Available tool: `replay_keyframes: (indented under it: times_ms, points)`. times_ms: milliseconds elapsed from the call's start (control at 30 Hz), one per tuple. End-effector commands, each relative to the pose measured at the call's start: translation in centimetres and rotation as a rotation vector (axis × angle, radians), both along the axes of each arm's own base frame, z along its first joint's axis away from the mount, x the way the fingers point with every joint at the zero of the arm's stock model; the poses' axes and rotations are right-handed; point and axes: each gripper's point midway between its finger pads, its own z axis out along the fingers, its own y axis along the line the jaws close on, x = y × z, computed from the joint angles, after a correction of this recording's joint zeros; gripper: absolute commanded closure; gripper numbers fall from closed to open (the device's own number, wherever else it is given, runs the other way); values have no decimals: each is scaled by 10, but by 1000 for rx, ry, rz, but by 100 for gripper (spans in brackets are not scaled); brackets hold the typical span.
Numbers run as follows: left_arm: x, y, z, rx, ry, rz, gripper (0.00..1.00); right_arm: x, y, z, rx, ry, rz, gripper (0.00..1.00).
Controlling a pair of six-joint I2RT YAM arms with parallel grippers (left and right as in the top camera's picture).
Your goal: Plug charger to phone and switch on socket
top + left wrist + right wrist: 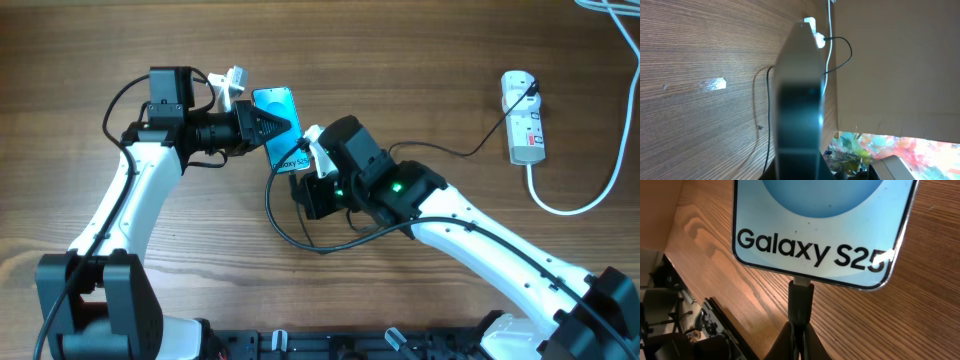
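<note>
The phone (280, 130), blue-teal screen with a white "Galaxy S25" strip, is held above the table. My left gripper (262, 124) is shut on its upper part; the left wrist view shows it edge-on (799, 95). My right gripper (312, 150) is shut on the charger's black connector (801, 300), whose metal tip meets the phone's bottom edge (815, 240). The thin black charger cable (460, 150) runs to the black plug in the white socket strip (524, 118) at the far right. The socket also shows in the left wrist view (812, 32).
The socket's thick white cord (600, 190) loops along the right table edge. A loop of black cable (290, 228) lies on the wood below the grippers. The arm bases stand at the front edge.
</note>
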Motion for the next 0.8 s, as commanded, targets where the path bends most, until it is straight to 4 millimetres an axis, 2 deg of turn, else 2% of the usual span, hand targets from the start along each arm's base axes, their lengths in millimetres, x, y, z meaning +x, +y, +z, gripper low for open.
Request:
replay_keyframes:
  times_ms: [0, 233, 333, 533, 600, 633, 667, 700, 733, 767]
  points:
    - [-13, -10, 7, -46, 4, -60, 96, 33, -7, 22, 46, -86, -66, 96]
    - [-16, -11, 8, -52, -2, -79, 96, 33, -6, 31, 75, -102, -41, 96]
    - [-19, -12, 8, -59, 16, -83, 96, 38, -3, 40, 96, -128, -44, 96]
    - [-21, -12, 8, -62, 24, -84, 96, 46, -4, 45, 112, -153, -60, 96]
    - [-20, -11, 7, -62, 27, -78, 96, 42, -7, 40, 97, -131, -55, 69]
    - [-18, -8, 7, -62, 26, -69, 96, 38, -10, 35, 75, -110, -51, 64]
    - [-16, -4, 7, -62, 26, -59, 96, 33, -14, 31, 54, -91, -46, 50]
    - [-15, -1, 7, -62, 26, -49, 96, 29, -17, 28, 36, -77, -42, 32]
    - [-13, 3, 7, -63, 26, -37, 96, 25, -21, 26, 22, -60, -42, 23]
    - [-11, 7, 7, -64, 29, -25, 96, 22, -23, 25, 15, -47, -41, 21]
